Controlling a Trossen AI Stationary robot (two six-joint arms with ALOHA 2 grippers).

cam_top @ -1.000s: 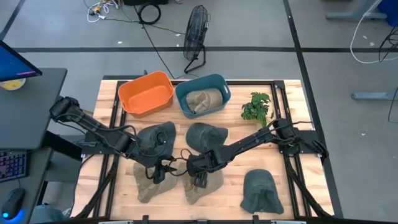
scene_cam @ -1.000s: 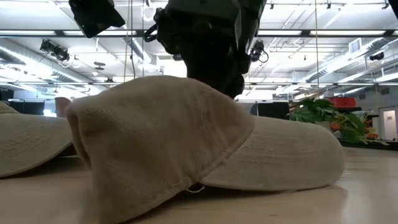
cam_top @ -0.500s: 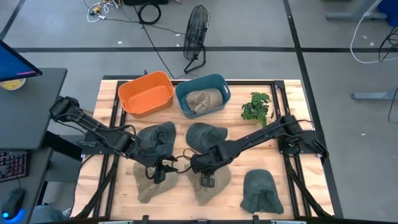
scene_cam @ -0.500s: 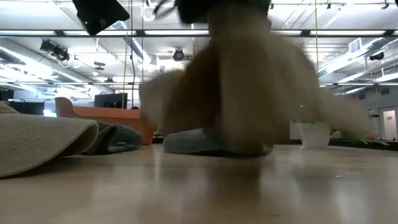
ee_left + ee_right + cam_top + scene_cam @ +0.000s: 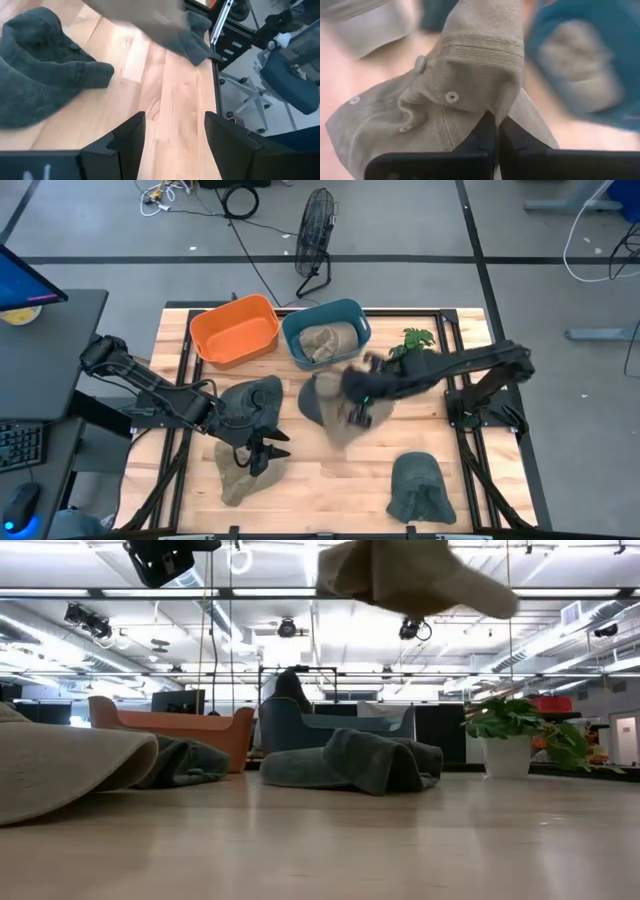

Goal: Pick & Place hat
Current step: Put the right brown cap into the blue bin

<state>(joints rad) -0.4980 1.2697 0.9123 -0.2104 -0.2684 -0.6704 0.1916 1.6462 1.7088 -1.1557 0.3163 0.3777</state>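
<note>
My right gripper (image 5: 358, 408) is shut on a beige hat (image 5: 345, 425) and holds it in the air above the table's middle; the low view shows this beige hat (image 5: 410, 575) high up. My left gripper (image 5: 262, 452) stands open over another beige hat (image 5: 238, 472) near the front left and touches nothing. Three dark green hats lie crown up on the wood: one by the left arm (image 5: 250, 400), one in the middle (image 5: 318, 392), one at the front right (image 5: 420, 488). My right gripper pinches a bunched fold of the hat's crown cloth (image 5: 492, 106) between its two shut fingers (image 5: 482, 137), beside an eyelet (image 5: 452, 96) and not far from the top button (image 5: 420, 63). The hat is lifted clear of the table and hangs slack around the fingers.
An orange bin (image 5: 235, 330) and a teal bin (image 5: 345, 315) with a beige hat (image 5: 322, 342) inside stand at the far edge. A potted plant (image 5: 412, 350) is to the right of the teal bin. Bare wood lies between the front hats.
My right gripper has shut on the beige hat at the near middle of the table, then risen and swung toward the far edge and the teal bin. The hat has come off the wood and is now lifted clear.
</note>
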